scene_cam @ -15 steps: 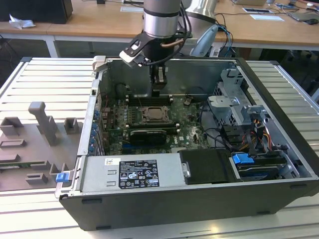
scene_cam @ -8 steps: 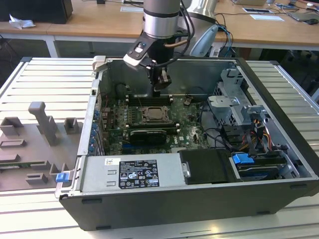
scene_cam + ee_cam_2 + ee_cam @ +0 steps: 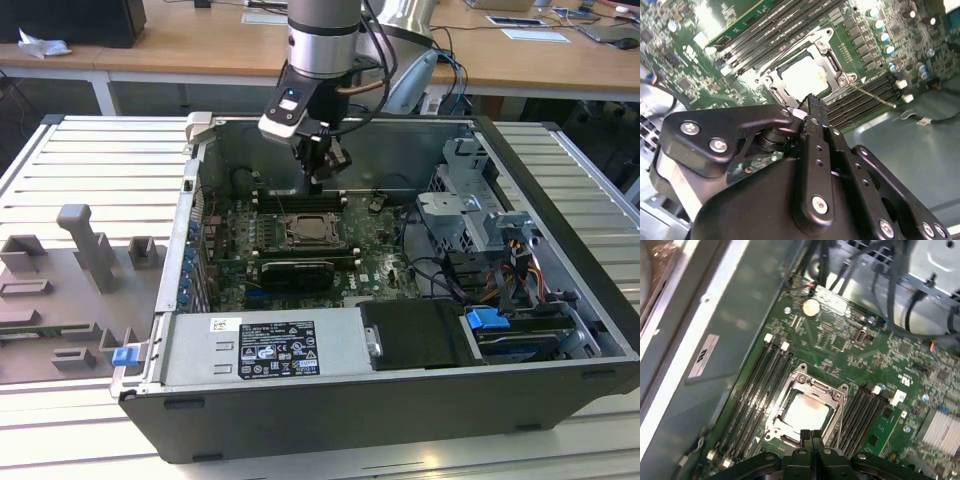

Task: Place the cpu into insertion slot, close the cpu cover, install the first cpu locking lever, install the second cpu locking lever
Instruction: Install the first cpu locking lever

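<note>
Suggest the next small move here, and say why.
Probably shift the shut hand over to the loose lever and press it down: the chip sits under the cover, which looks closed, but that lever sticks out unlatched.

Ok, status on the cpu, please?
Gripper shut, above the cpu cover. Cpu seated, cover down. One lever sticks out, unlatched.

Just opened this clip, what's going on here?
A robot arm reaches into an open computer case. Its end effector is shut, holds nothing, and hangs just above the processor socket. The pale chip already sits in the socket, with the metal frame lying down around it. One thin wire lever sticks out to the side, seemingly not latched yet.
</note>
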Available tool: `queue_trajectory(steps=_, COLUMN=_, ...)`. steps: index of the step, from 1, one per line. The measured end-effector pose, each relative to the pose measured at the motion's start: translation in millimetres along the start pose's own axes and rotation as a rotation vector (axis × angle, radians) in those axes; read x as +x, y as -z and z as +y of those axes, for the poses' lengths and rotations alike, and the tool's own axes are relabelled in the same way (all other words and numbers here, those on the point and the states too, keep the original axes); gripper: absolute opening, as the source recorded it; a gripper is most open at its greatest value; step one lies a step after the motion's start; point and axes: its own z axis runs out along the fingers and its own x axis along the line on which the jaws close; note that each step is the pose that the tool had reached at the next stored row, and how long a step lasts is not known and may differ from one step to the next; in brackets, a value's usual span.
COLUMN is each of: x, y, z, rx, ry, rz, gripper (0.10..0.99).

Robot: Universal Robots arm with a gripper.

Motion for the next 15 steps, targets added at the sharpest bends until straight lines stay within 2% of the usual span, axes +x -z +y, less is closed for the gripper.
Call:
queue_trajectory(steps=9, x=0.0, y=-0.1, z=0.0, rx=-0.006, ry=0.213, rz=-0.0014, gripper=0.106)
queue_trajectory(steps=15, x=0.0, y=-1.0, z=0.0, rx=-0.009, ry=0.328, rz=-0.0021, gripper=0.106)
